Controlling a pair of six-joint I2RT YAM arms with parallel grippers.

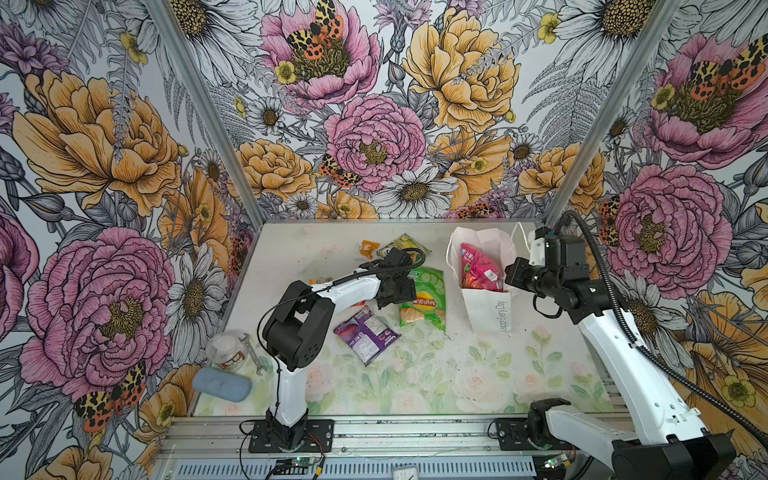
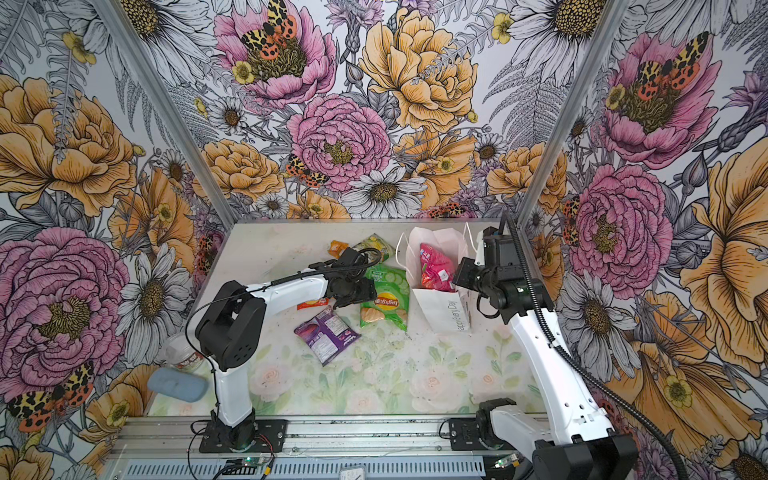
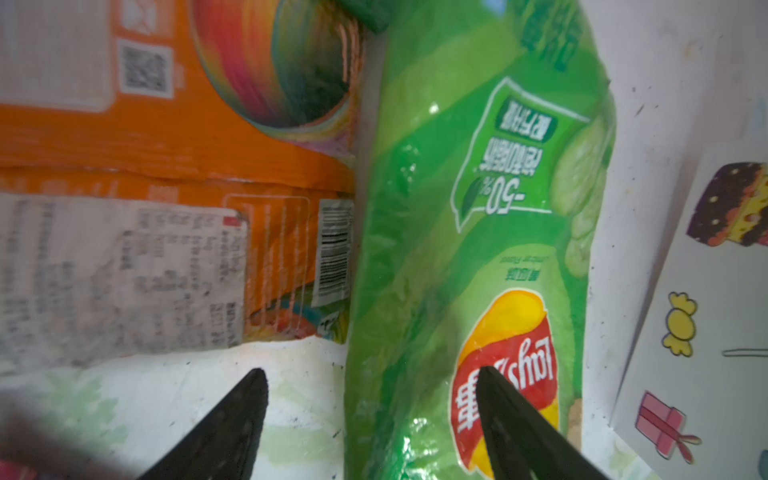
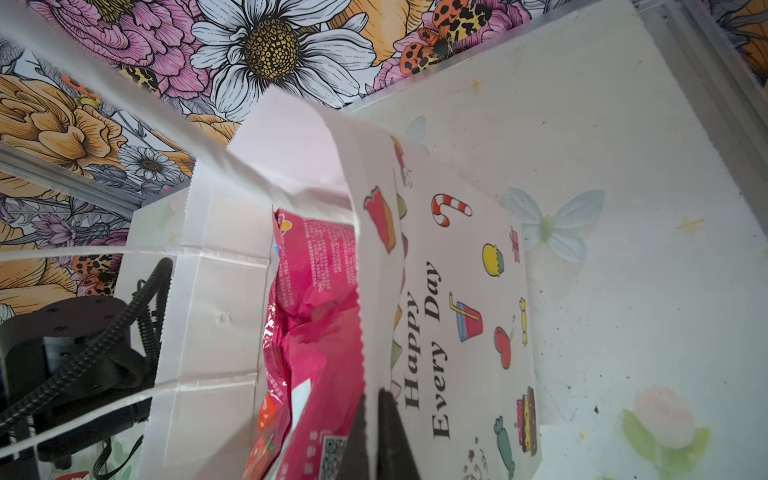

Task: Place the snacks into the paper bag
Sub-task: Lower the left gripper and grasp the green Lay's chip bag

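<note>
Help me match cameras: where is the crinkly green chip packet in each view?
In a top view: green chip packet mid-table, left of white paper bag.
In a top view: packet, bag likewise.
Left wrist: packet centre, bag beside.
Right wrist: no packet; bag, the shared landmark.

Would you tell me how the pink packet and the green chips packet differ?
The pink packet stands inside the paper bag; the green chips packet lies flat on the table. The open left gripper hangs over the green chips packet, while the right gripper is shut on the paper bag beside the pink packet. Both are glossy snack packets.
</note>
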